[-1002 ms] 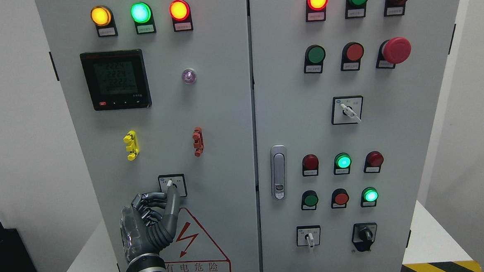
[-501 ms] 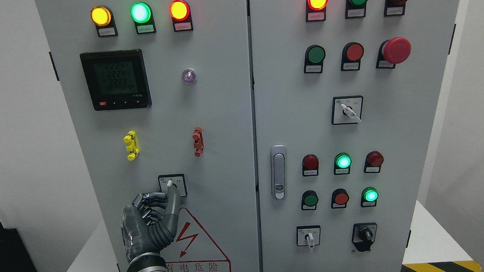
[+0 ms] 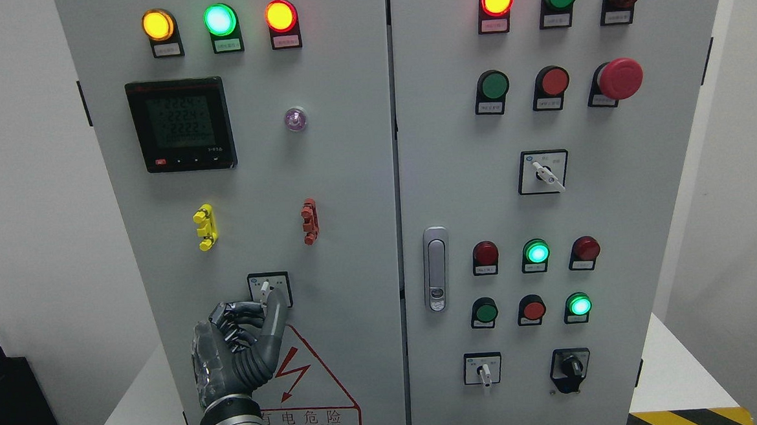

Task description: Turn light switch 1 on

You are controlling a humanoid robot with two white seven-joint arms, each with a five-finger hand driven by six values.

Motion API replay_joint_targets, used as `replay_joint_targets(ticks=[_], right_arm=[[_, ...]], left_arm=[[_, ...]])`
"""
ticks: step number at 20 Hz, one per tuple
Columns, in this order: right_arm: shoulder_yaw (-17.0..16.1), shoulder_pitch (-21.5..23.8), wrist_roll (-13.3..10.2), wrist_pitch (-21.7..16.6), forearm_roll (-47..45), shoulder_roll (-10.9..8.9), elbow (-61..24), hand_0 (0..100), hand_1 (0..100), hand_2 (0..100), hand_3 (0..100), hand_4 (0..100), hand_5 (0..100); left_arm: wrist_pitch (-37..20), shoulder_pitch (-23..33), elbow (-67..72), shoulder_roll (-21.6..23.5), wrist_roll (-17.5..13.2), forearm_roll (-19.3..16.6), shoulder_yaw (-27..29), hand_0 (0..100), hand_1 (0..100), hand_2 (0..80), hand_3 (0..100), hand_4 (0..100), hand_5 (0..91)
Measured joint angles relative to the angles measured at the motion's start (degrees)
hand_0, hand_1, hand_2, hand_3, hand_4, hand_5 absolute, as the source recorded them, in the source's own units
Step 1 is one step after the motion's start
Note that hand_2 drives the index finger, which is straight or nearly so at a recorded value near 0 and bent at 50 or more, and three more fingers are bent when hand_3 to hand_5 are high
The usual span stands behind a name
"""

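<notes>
Partly, left hand (image 3: 240,349) hides switch (image 3: 268,288) plate's lower edge.

The left robot hand (image 3: 240,352) has shifted slightly right, its extended finger now just right of the switch lever (image 3: 264,288).

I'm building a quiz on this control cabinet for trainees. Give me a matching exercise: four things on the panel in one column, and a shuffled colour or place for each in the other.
Things:
1. emergency stop button
2. digital meter
3. door latch
4. left hand

Descriptions:
A. black frame with a lit screen, upper left door
B. silver, at the left edge of the right door
C. big red mushroom head, upper right door
D. dark fingers at the small selector switch, lower left door

Pairs: 1-C, 2-A, 3-B, 4-D
</notes>
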Motion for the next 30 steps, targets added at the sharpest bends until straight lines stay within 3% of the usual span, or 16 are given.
replay_joint_targets(ticks=[4, 18, 30], right_arm=[[0.0, 0.0, 0.0, 0.0, 0.0, 0.0, 0.0, 0, 0, 0, 0, 0, 0], [0.0, 0.0, 0.0, 0.0, 0.0, 0.0, 0.0, 0, 0, 0, 0, 0, 0], [0.0, 0.0, 0.0, 0.0, 0.0, 0.0, 0.0, 0, 0, 0, 0, 0, 0]], left_arm=[[0.0, -0.1, 0.2, 0.0, 0.0, 0.0, 0.0, 8, 52, 57.5, 77, 91, 83.6], [0.0, -0.5, 0.5, 0.0, 0.0, -0.1, 0.0, 19, 56, 59.3, 77, 91, 83.8], [0.0, -0.8, 0.8, 0.1, 0.0, -0.3, -0.1, 20, 57, 60.4, 79, 92, 84.6]])
